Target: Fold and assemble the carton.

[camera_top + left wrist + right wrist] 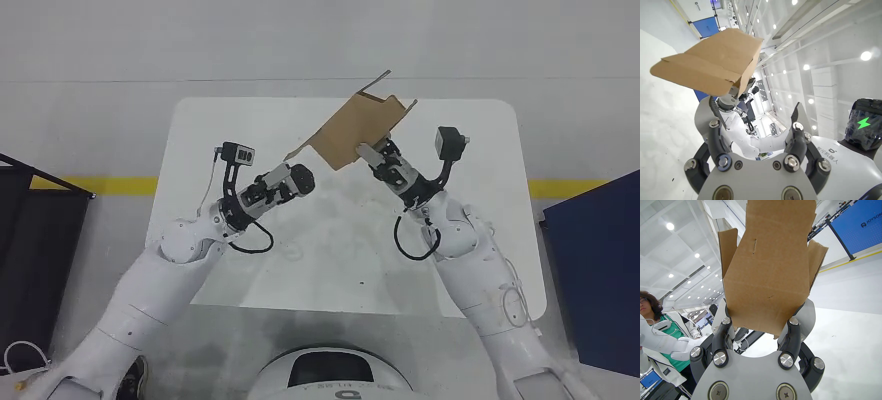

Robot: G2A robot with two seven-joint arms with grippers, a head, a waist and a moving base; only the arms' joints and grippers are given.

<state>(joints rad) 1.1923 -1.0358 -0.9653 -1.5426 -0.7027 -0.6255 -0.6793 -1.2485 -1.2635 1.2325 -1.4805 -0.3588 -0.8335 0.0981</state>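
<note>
A brown cardboard carton [360, 128], partly opened into a sleeve with loose flaps, is held up above the far middle of the white table [330, 270]. My right gripper [373, 156] is shut on the carton's [768, 275] near end, with a finger [724, 311] on each side of it. My left gripper [298, 180] hangs just short of the carton's left corner. In the left wrist view the carton [715, 62] floats ahead of that gripper [755, 106], which is open with nothing between its fingers [797, 113].
The table's near half lies bare below both arms. A dark blue panel [600, 270] stands off its right side, a black frame [30, 240] off its left. A yellow floor line [100, 184] runs beneath the table.
</note>
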